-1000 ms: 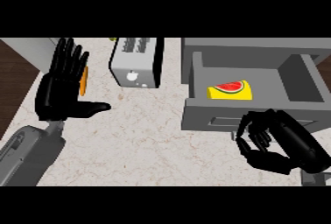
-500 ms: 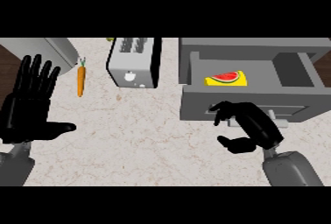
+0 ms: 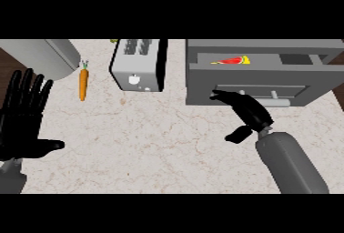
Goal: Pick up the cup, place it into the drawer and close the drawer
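Head view. The tabletop [image 3: 148,150] is pale speckled stone and fills most of the view. At far right stands a grey drawer [image 3: 255,73], its box mostly pushed in and its front panel carrying a light bar handle [image 3: 275,103]. Inside the part of the drawer that is open lies something red and yellow with a watermelon design; whether it is the cup cannot be made out in this view, so the cup's look and place cannot be told. A grey cylinder-like object [image 3: 43,57] sits at the far left corner. A silver toaster [image 3: 138,66] with two top slots stands far centre, a white knob on its near face. The right hand [image 3: 245,111] lies against the drawer's front panel just left of the handle, its fingers [image 3: 225,95] pressed together and straight, touching the panel, holding nothing. The left hand [image 3: 23,120] shows at the left edge, palm open, fingers [image 3: 30,88] spread and upright, thumb out to the right. An orange carrot [image 3: 83,84] with a green top lies between the cylinder and the toaster.
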`<state>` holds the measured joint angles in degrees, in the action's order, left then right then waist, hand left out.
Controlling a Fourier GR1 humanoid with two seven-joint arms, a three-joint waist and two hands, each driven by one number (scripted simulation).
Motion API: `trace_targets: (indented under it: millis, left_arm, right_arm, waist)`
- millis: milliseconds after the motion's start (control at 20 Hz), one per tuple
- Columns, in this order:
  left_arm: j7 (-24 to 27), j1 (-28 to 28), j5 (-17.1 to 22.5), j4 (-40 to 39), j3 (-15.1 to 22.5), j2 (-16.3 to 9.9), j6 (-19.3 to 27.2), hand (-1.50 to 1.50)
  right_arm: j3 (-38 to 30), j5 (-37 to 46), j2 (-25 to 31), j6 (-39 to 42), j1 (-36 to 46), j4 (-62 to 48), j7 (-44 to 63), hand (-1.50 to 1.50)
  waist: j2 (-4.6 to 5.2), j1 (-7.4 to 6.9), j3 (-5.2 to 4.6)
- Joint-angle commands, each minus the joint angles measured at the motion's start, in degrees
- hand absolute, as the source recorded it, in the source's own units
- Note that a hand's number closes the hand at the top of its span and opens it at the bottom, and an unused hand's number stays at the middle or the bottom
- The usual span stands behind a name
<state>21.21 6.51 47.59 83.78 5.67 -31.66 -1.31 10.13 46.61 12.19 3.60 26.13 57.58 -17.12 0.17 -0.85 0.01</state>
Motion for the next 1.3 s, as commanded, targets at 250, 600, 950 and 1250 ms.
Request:
trace_targets:
  millis: [250,600,950,1250]
  left_arm:
    - [-2.2,0.2,-1.6,0.5,-2.6,1.8,-2.2,-1.50]
    - [0.8,1.6,-3.6,-5.7,-3.2,2.9,-6.6,-1.50]
    - [-0.2,0.2,-3.3,-2.9,-3.4,2.4,-7.1,-1.50]
    - [0.7,-0.1,-4.6,-3.7,-3.1,2.7,-8.0,-1.50]
  right_arm:
    - [-8.6,-2.2,0.5,-3.3,13.8,-26.2,-12.3,-1.50]
    - [-11.2,-0.9,2.0,-3.0,25.4,-39.9,-13.0,-1.50]
    - [-13.1,-1.3,7.7,-0.9,28.9,-45.1,-16.6,-1.50]
    - [-14.1,-1.9,9.2,0.0,30.5,-46.9,-18.0,-1.50]
  waist:
    - [0.25,-0.49,0.06]
    - [1.06,-1.65,0.07]
    - [1.67,-3.58,0.17]
    - [1.93,-4.22,0.18]
